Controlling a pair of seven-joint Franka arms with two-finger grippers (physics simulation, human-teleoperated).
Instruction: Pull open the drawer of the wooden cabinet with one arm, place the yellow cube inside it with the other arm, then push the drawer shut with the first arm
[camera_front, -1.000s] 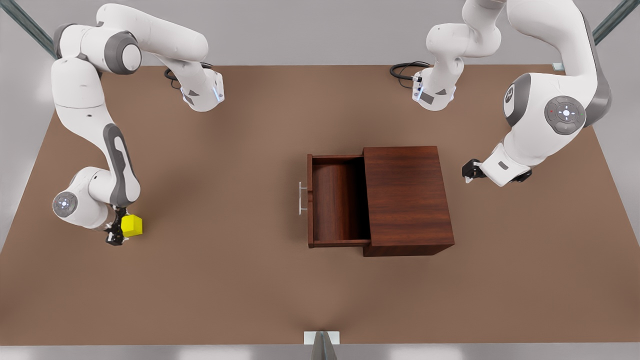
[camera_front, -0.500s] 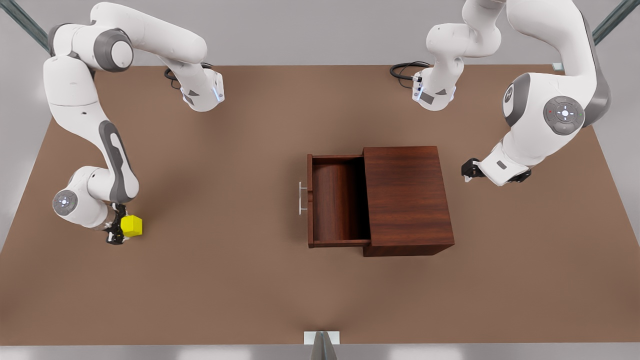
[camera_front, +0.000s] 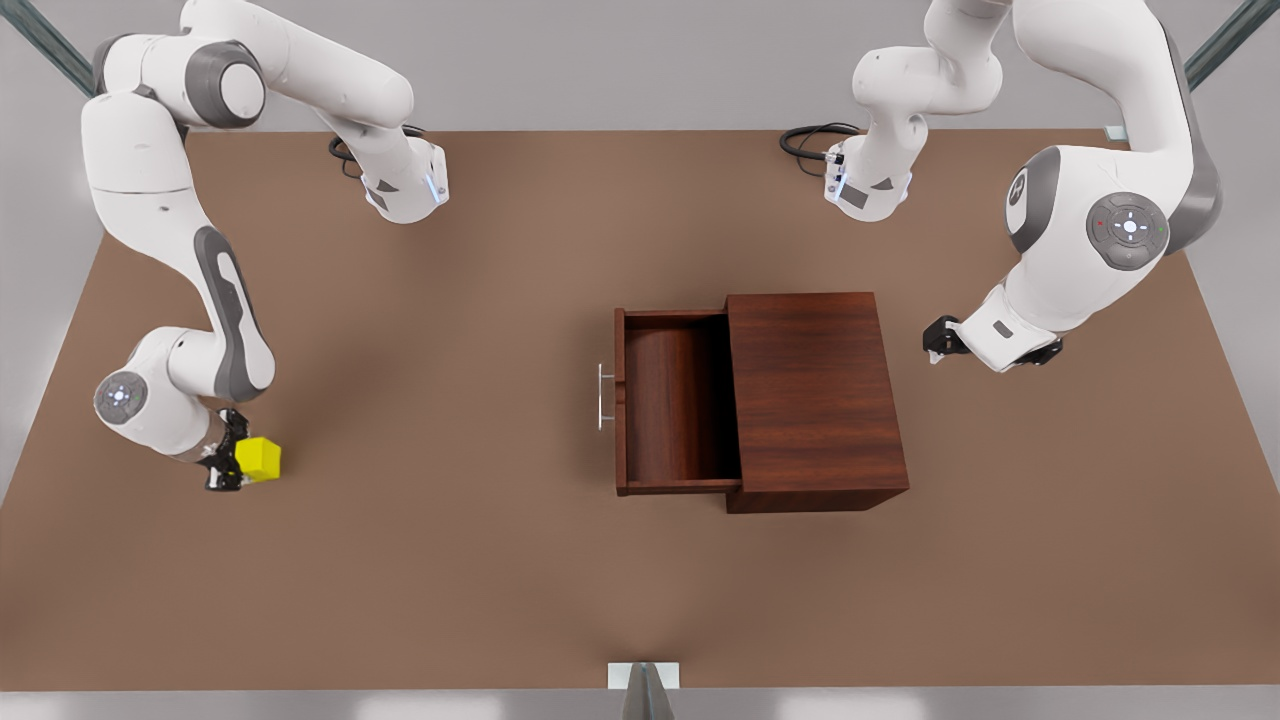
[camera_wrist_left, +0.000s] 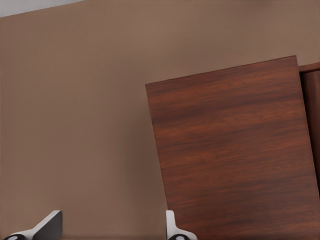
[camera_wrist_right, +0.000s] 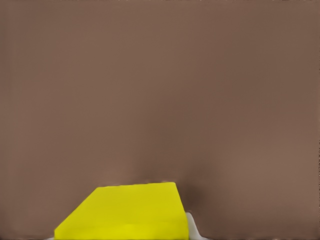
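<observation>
The boxy dark reddish-brown wooden cabinet (camera_front: 815, 400) with visible grain and a plain flat top stands a little toward the front view's right of the middle of the matte brown worktop (camera_front: 450, 580). Its shallow tray-like drawer (camera_front: 672, 405) of the same wood is pulled out toward the front view's left, its thin silver bar handle (camera_front: 602, 396) on the front panel.

The small bright yellow plain-faced cube (camera_front: 259, 459) is near the worktop's left edge in the front view, clamped between the fingers of the right gripper (camera_front: 228, 463); in the right wrist view the cube (camera_wrist_right: 125, 212) shows smooth flat faces above bare worktop. Against half a second ago, this arm's elbow has risen and the cube has shifted slightly toward the left edge.

The left gripper (camera_front: 938, 340) waits beyond the cabinet's back, its fingers (camera_wrist_left: 175, 227) spread wide and holding nothing, unchanged from before. The cabinet and drawer have not moved.
</observation>
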